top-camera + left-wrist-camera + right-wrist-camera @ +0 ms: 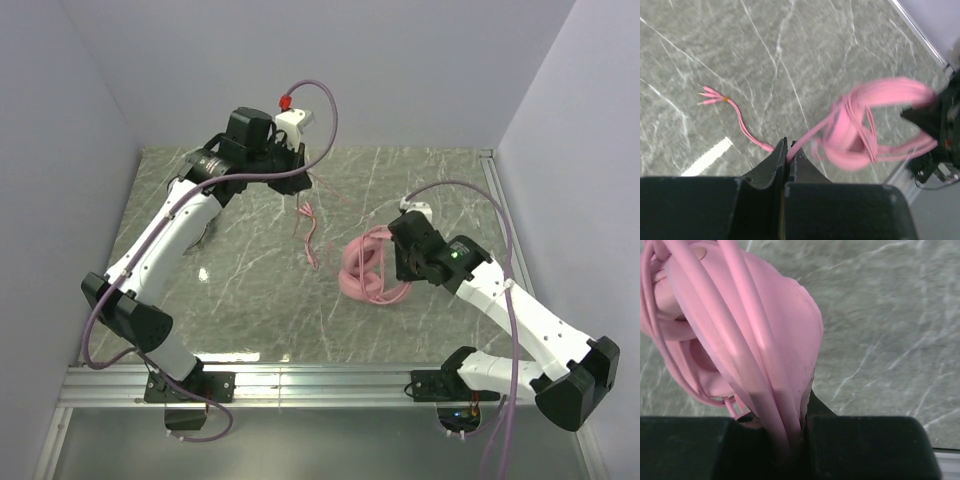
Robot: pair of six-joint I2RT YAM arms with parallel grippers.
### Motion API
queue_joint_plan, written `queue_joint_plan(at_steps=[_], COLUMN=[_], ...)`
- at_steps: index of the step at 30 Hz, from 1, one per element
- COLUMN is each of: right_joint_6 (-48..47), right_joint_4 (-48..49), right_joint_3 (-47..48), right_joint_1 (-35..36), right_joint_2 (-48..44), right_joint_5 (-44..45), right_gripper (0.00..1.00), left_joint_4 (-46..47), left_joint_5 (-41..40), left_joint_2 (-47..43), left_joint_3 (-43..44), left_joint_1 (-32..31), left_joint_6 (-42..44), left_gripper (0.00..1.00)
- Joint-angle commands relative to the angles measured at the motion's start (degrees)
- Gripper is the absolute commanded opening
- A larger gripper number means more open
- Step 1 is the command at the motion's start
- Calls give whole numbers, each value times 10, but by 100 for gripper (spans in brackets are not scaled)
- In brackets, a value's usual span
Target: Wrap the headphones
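Observation:
The pink headphones (368, 266) sit right of the table's middle, with cable loops wound round them. My right gripper (398, 250) is shut on them; in the right wrist view the pink headband and cable strands (747, 330) run down between its jaws (795, 427). My left gripper (300, 182) is raised near the back middle and is shut on the pink cable (815, 134), pinched at its fingertips (789, 149). The cable's free end (712, 95), with several small plugs, hangs down to the table (312, 245). The headphones (865, 125) look blurred in the left wrist view.
The marble tabletop (250, 270) is bounded by a metal rail along the near edge (330, 385) and another along the right side (500, 210). Plain walls close the left, back and right. Purple arm cables loop above both arms.

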Motion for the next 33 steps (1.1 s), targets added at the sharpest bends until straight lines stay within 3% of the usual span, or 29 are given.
queue_joint_plan(at_steps=[1, 6, 13, 16, 25, 27, 33], right_joint_6=[27, 38, 71, 89, 143, 155, 194], right_joint_4=[-23, 24, 111, 158, 278, 303, 375], right_joint_3=[42, 71, 86, 79, 42, 35, 8], right_joint_1=[-44, -78, -101, -122, -177, -186, -200], right_joint_2=[8, 21, 35, 26, -43, -50, -64], right_joint_5=[72, 84, 66, 20, -124, -169, -270], right_gripper=[0, 0, 0, 0, 0, 0, 0], left_joint_4=[-31, -33, 113, 165, 474, 534, 590], left_joint_5=[-12, 62, 188, 194, 156, 145, 100], left_joint_2=[-41, -83, -172, -212, -341, -351, -315], left_joint_3=[8, -51, -209, -286, -590, -620, -647], left_joint_1=[-6, -10, -41, -74, -134, -156, -229], left_joint_6=[8, -18, -98, -140, -299, -317, -319], left_gripper=[0, 0, 1, 2, 1, 5, 10])
